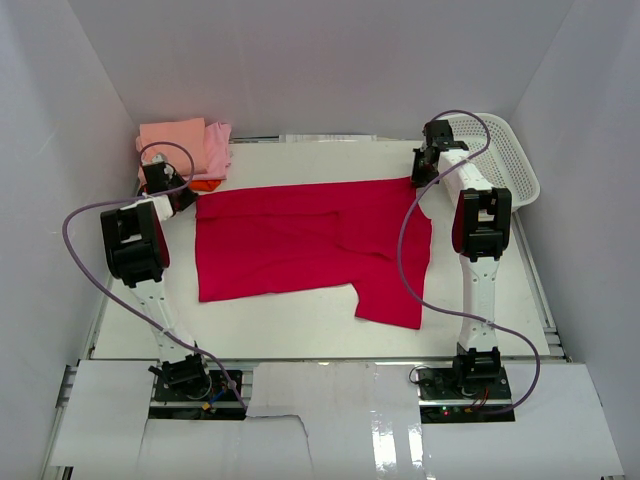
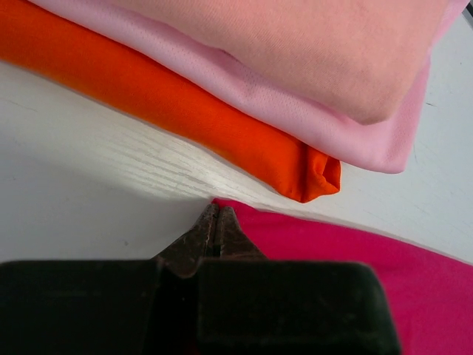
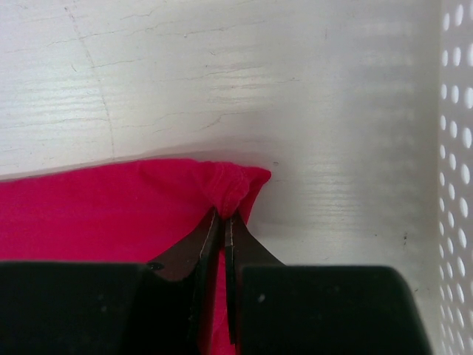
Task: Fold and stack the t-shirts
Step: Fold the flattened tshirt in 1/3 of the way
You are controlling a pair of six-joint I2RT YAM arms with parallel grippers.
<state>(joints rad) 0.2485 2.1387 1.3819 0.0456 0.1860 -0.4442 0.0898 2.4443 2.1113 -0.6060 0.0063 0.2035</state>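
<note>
1. My right claw [image 3: 224, 216] pinches a bunched far corner of the large crimson-red cloth t-shirt [image 1: 300, 240], which lies spread flat on the white table [image 1: 300, 320].
2. My left claw [image 2: 219, 211] is pressed together at the other far corner; whether it has caught cloth I cannot tell.
3. Risk: a thin left bite could slip on lifting and skew the fold, or snag the folded orange cloth t-shirt [image 2: 185, 111] just beside.

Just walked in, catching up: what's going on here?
Shirt folding, mid-step. The red shirt lies spread on the table, with the robot's left hand and right hand each pinched shut on a far corner. Three folded shirts are stacked at the far left, a basket at the far right.
</note>
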